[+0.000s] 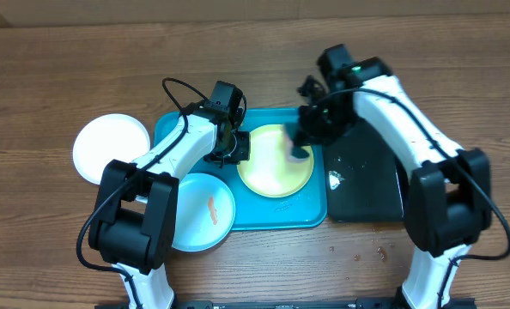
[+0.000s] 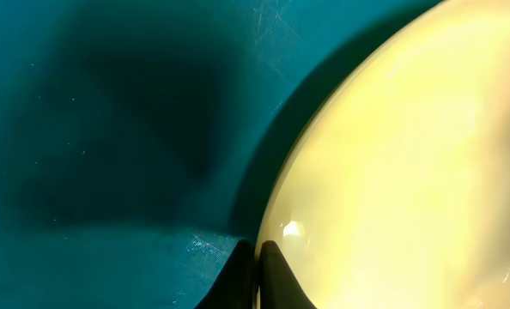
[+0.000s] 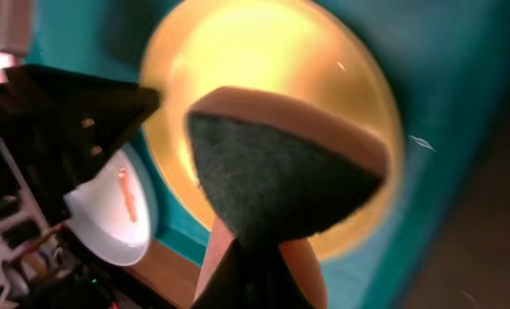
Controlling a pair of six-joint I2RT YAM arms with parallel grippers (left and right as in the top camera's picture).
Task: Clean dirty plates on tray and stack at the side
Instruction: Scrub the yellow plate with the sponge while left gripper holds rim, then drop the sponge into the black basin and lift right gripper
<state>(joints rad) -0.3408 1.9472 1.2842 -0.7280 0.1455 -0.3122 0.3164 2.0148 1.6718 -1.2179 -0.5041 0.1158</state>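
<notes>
Yellow plate (image 1: 272, 172) sits on tray (image 1: 311, 210), rim pinched in closed left gripper (image 1: 232, 150); right gripper (image 1: 302, 142), clamped on sponge (image 1: 300, 154), is above it. White plate (image 1: 109, 148) aside, apparently done; blue plate (image 1: 202, 212) smeared, pending.

Glossy black rectangular plastic tray (image 1: 367, 193) lying on brown wood-grain table (image 1: 66, 69); small crumpled white scrap (image 1: 335, 178) sitting at its left edge; reddish crumbs (image 1: 379, 251) lying scattered near it

Yellow-green plate (image 2: 409, 172): glossy smooth plastic. Tray (image 2: 109, 129) under it: plastic, fine scratches. Sponge (image 3: 272, 184): rough fibrous scouring face. Table (image 1: 66, 69): wood grain.
</notes>
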